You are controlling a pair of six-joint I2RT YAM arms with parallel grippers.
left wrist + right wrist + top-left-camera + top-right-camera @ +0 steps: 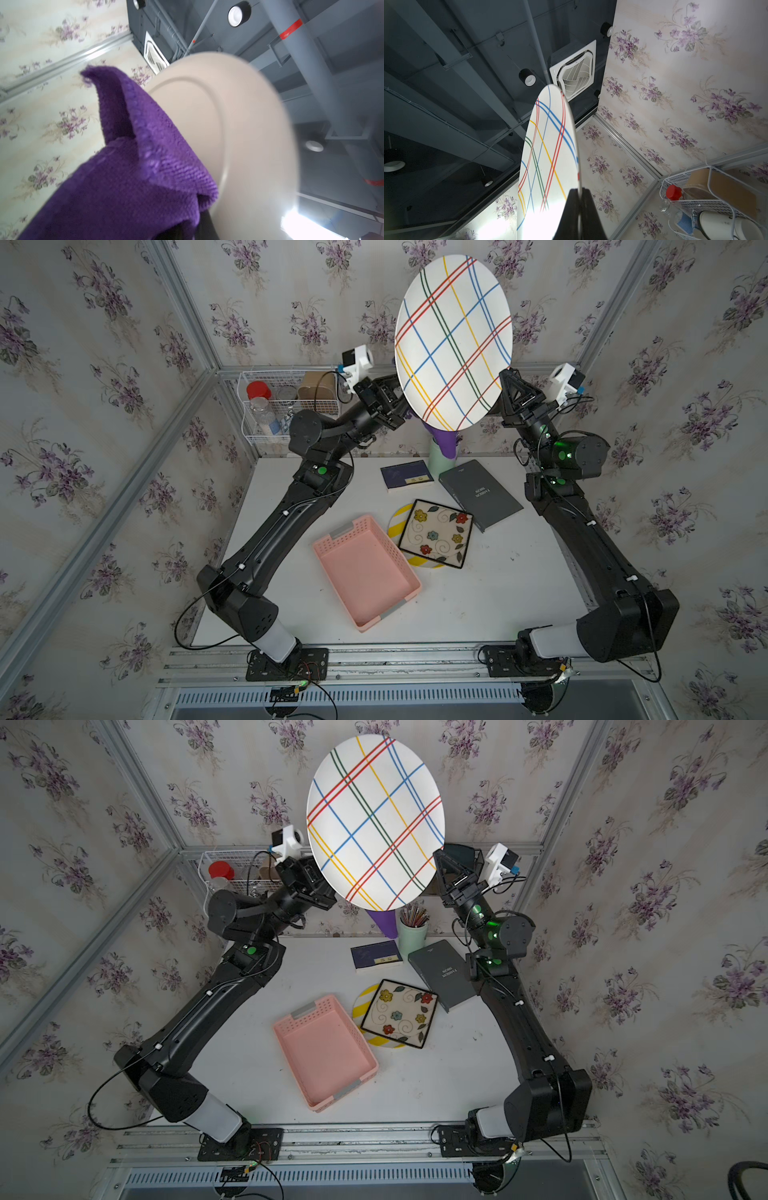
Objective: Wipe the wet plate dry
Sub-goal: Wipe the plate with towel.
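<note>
Stripes of red, blue, yellow and green cross the round white plate [453, 344], which is up in the air above the far part of the white table [498, 593]. It stands nearly on edge, with its striped face toward the camera head in both top views.

The right gripper [579, 199] is clamped on its rim. The right wrist view shows 1 black finger on the striped face and 1 on the back. In both top views this grip sits at the plate's lower edge, on the side nearest the right arm.

The left gripper [388, 404] reaches in behind the plate from the opposite side. Its fingertips are hidden by the plate in both top views and by fabric in the left wrist view. It is closed on a fuzzy purple cloth [135, 176], which is bunched against the plate's plain back. That view is blurred along the plate's rim. A corner of the cloth hangs below the plate's lower edge in both top views.

On the table, a pink perforated plastic basket [365, 572] lies near the middle. Just beside it, a square flowered dish with a black rim [436, 533] rests on a round yellow-striped plate [397, 518]. Farther back lie 2 books, a grey hardcover book [478, 493] and a dark blue book [407, 475], with a pale green cup of pencils [413, 932] between them. A white wire rack [286, 406] on the back wall holds a red-lidded jar [258, 389].
</note>
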